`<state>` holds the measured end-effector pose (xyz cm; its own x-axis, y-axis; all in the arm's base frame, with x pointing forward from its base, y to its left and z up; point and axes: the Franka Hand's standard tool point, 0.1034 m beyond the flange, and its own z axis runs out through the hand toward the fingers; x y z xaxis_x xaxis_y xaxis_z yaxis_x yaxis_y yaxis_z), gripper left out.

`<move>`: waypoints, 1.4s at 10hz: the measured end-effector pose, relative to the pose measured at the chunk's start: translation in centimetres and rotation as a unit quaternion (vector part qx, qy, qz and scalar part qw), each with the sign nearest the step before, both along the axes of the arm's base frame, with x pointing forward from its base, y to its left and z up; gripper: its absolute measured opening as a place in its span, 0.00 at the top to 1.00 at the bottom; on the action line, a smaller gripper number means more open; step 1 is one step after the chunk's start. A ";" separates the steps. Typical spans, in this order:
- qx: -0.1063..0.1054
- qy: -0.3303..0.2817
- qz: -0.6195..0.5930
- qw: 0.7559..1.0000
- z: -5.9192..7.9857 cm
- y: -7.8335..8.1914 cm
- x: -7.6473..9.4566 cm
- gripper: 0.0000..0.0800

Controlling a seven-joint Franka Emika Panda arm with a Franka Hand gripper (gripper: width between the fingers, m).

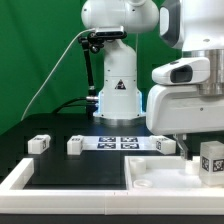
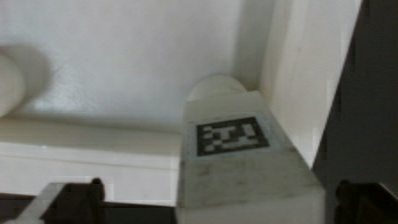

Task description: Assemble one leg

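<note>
A white leg (image 2: 246, 170) with a black-and-white marker stands on the large white panel (image 2: 107, 60) close to its raised rim. My gripper (image 2: 217, 205) is open, one dark fingertip (image 2: 75, 203) on each side of the leg. One finger stands clear of the leg; the other is close beside it. In the exterior view the leg (image 1: 212, 160) is at the right edge over the panel (image 1: 160, 180), under my gripper (image 1: 198, 150). Three more legs lie on the black table: two at the exterior view's left (image 1: 38, 144) (image 1: 75, 146) and one nearer the panel (image 1: 163, 145).
The marker board (image 1: 118, 142) lies flat behind the panel, in front of the arm's base (image 1: 117, 95). A white raised border (image 1: 15, 180) runs along the table's front left. A green curtain hangs at the back.
</note>
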<state>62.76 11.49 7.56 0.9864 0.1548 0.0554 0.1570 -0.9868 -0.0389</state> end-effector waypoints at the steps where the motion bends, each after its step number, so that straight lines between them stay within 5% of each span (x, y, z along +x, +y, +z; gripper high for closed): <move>1: 0.001 0.000 -0.005 1.000 0.0 0.0 0.0 0.19; 2: 0.001 0.000 -0.004 1.000 0.0 0.0 0.0 0.36; 3: 0.001 0.000 -0.004 1.000 0.0 0.0 0.0 0.36; 5: 0.002 0.001 -0.023 1.000 0.0 0.0 0.0 0.64; 9: 0.015 0.011 -0.231 0.973 -0.3 0.3 -0.1 0.64; 14: 0.031 0.030 -0.514 0.857 -0.4 0.0 -0.1 0.64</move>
<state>62.62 11.52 7.20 0.6006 -0.7992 -0.0229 -0.7983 -0.5978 -0.0732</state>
